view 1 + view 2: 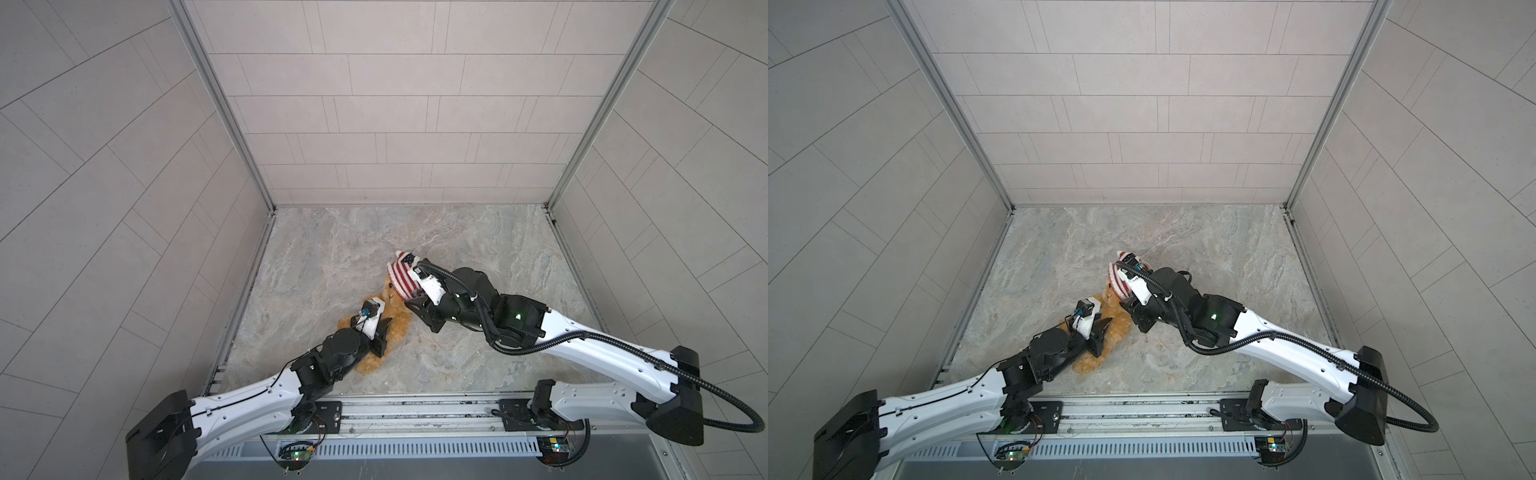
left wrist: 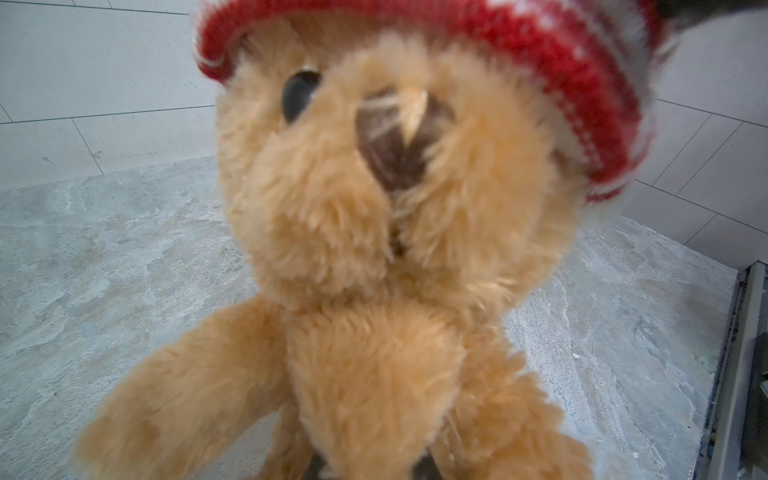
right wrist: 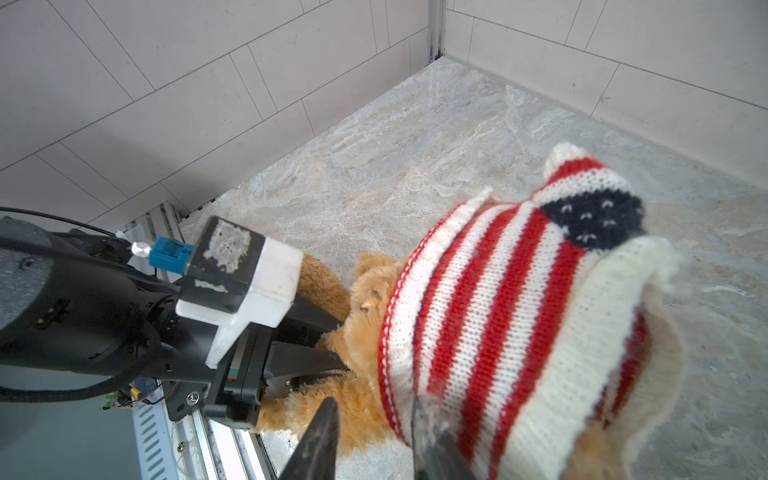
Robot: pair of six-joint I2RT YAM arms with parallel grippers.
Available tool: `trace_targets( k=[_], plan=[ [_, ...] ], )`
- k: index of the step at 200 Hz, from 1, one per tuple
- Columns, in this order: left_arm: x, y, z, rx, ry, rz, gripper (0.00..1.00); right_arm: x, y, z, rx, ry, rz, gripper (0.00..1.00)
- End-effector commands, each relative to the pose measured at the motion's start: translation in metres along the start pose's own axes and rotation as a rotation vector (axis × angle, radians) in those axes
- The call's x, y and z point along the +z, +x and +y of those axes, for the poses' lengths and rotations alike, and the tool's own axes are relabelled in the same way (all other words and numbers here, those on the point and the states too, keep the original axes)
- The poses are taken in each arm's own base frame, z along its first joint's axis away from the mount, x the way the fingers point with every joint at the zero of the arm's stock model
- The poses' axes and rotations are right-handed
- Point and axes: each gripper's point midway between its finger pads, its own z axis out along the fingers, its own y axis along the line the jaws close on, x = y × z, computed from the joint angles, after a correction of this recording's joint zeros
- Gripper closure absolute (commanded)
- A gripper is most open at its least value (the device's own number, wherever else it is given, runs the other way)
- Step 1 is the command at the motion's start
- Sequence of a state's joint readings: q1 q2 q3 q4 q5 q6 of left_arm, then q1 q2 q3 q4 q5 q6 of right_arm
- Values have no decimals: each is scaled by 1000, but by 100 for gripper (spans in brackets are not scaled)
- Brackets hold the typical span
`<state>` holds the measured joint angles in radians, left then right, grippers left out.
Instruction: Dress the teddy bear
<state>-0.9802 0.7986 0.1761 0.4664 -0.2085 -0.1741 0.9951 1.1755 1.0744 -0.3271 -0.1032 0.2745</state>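
Note:
The teddy bear [image 1: 400, 326] [image 1: 1119, 328] lies on the marble floor, golden-brown and fluffy. A red-and-white striped sweater [image 1: 401, 274] [image 1: 1116, 279] with a navy starred patch covers the top of its head like a cap. In the left wrist view the sweater's red hem [image 2: 540, 62] sits just above the bear's face [image 2: 374, 249]. My left gripper [image 1: 384, 328] [image 3: 343, 345] is shut on the bear's body. My right gripper [image 1: 409, 300] [image 3: 374, 405] is open at the sweater's lower edge [image 3: 498, 311]; one finger [image 3: 428, 440] touches the knit, the other stands clear over the fur.
Tiled walls close in the marble floor [image 1: 457, 249] on three sides. A metal rail [image 1: 415, 411] carrying both arm bases runs along the front edge. The two arms meet over the bear, left of the floor's middle.

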Motion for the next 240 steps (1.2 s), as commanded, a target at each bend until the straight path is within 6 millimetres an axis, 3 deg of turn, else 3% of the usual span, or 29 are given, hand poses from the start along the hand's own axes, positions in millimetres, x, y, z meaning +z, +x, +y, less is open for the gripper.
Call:
trace_targets(
  k=[1, 43, 64, 89, 152, 240],
  plan=[
    [-3, -17, -1, -1, -1, -72, 100, -29, -25, 1, 35, 12, -78, 68],
    [-4, -14, -1, 4, 4, -70, 100, -57, -35, -47, 152, 97, -100, 78],
    [-4, -17, -1, 8, 7, -75, 100, -57, -36, -63, 192, 91, -77, 83],
    [-5, -17, -1, 12, 7, -78, 100, -42, -32, -73, 197, 89, -18, 86],
    [-5, -16, -2, 14, 15, -75, 100, -9, -21, -72, 209, 32, 57, 87],
    [-1, -14, -6, 28, 27, -61, 100, 25, -14, -51, 272, -109, 91, 64]
  ],
)
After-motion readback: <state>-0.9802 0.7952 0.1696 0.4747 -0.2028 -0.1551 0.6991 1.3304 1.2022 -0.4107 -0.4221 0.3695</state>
